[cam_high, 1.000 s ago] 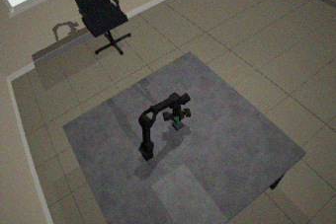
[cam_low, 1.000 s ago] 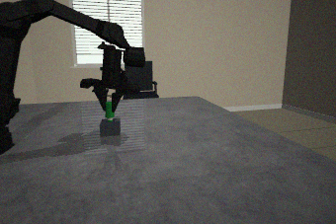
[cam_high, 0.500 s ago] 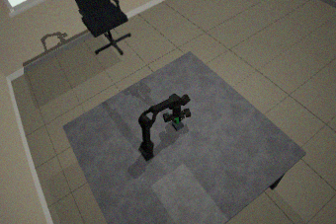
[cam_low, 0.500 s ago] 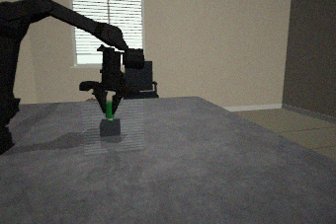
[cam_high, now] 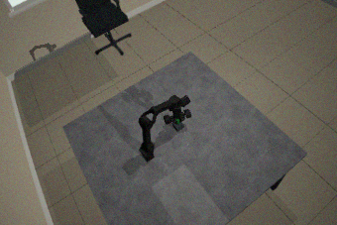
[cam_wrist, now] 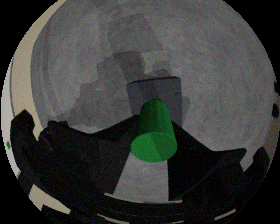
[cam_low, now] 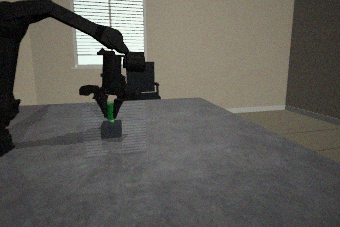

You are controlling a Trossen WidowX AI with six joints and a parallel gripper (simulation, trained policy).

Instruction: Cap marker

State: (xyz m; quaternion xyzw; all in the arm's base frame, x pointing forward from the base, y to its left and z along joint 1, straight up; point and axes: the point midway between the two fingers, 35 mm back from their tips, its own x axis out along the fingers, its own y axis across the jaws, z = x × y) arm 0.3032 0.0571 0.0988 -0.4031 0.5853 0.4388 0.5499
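Exterior view: gripper (cam_high: 177,121) (cam_low: 112,114) (cam_wrist: 153,121), clamped on green marker cap (cam_high: 177,121) (cam_low: 110,111) (cam_wrist: 154,146); cap, directly above dark holder block (cam_high: 178,127) (cam_low: 111,129) (cam_wrist: 156,90); block, on grey table (cam_high: 238,139) (cam_low: 200,170) (cam_wrist: 210,65); risk, cap left short of its click should the fingers part early or slip while pressing.

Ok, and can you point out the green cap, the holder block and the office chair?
green cap (cam_wrist: 154,146) (cam_low: 110,111): wrist, exterior; end face, side
holder block (cam_low: 111,130): exterior; front face
office chair (cam_high: 105,19): top; seat
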